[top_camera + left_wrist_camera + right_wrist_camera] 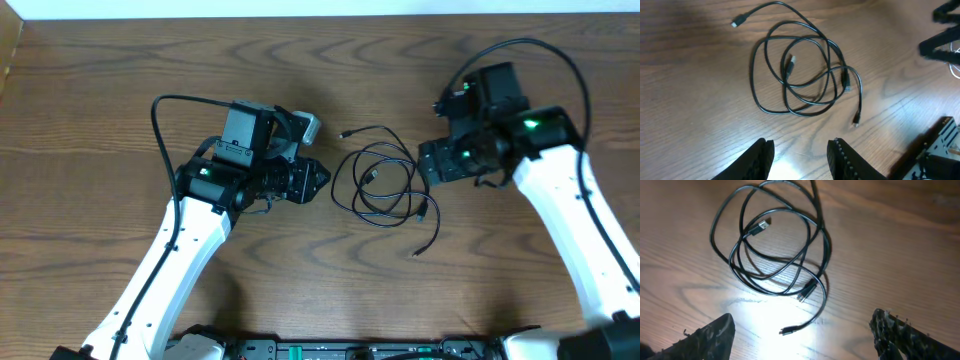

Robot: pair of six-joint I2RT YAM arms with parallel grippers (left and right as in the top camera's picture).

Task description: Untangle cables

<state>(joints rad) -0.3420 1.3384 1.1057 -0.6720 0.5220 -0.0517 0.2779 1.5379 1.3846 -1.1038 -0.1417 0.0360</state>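
left side first: the left gripper (800, 159) hangs well above the table (120, 80), fingers spread apart and nothing between them, its nose aimed at the tangle just beside it

centre now: the cables (807, 86) lie flat on the wood between the two arms, both cords looking dark from here, wound into a few overlapping loops. one plug (736, 22) trails free on a long tail out of the coil, another plug (790, 61) sits trapped inside the rings, and a short tail (856, 121) pokes out at the other edge

over on the right: the right gripper (802, 339) is wide open as well, holding nothing, hovering close to the far edge of the coil

so the step in hand looks like the first grab. my call: go for the free tails, not the middle of the bundle. one gripper pins a loop down near a crossing, the other pinches a loose plug end and draws it out along the wood, slowly, in the direction it already points. pull upward or too fast and the loops will likely cinch into a knot, or the whole light coil will just drag along
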